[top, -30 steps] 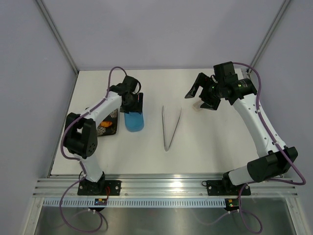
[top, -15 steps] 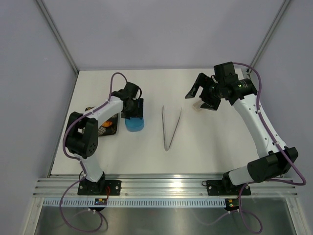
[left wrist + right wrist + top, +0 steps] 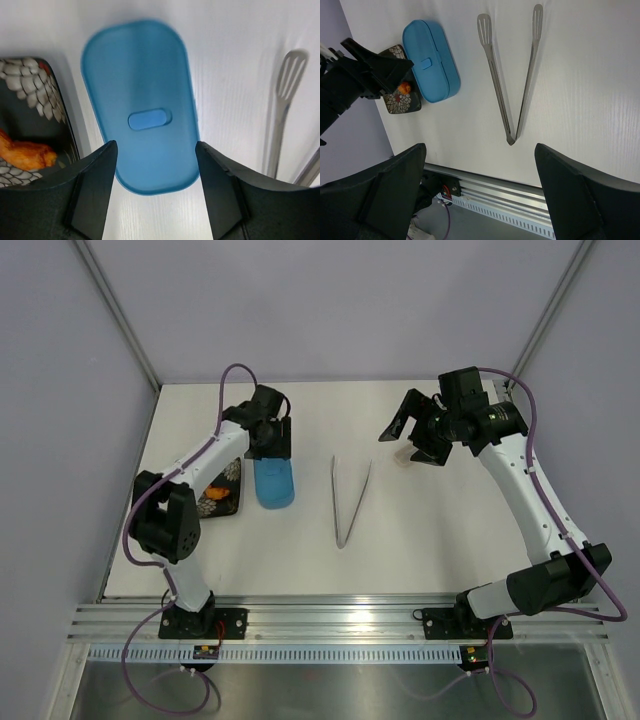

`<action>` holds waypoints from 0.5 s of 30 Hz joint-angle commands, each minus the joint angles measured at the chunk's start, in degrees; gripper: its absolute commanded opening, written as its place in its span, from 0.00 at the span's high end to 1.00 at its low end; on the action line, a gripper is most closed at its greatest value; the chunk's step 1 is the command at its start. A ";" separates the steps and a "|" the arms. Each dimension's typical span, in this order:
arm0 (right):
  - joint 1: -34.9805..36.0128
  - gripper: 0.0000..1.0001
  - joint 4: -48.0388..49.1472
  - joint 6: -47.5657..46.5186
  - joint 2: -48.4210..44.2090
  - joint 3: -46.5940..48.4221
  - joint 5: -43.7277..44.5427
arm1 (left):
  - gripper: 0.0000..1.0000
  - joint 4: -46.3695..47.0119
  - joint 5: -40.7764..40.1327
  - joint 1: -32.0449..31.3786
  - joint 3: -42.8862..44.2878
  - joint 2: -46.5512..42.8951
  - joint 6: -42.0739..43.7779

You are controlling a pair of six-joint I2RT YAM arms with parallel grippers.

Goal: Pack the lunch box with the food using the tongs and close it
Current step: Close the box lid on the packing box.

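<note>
Left wrist view: left gripper (image 3: 155,147) has pulled back over the box (image 3: 274,490), jaws partly open, empty. Right gripper (image 3: 410,435) gapes wide, empty. Lid (image 3: 142,75) is on; packing hasn't begun, I'd say.

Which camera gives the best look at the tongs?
Right wrist: the tongs lie whole and large, both slotted tips and the joint clear. Top external shows them whole but small; left wrist catches only one tip at its right edge.
</note>
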 commanded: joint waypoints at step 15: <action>0.04 0.02 -0.45 0.72 -2.57 -1.81 1.79 | 0.37 -0.04 -3.33 -0.02 8.00 15.50 -0.89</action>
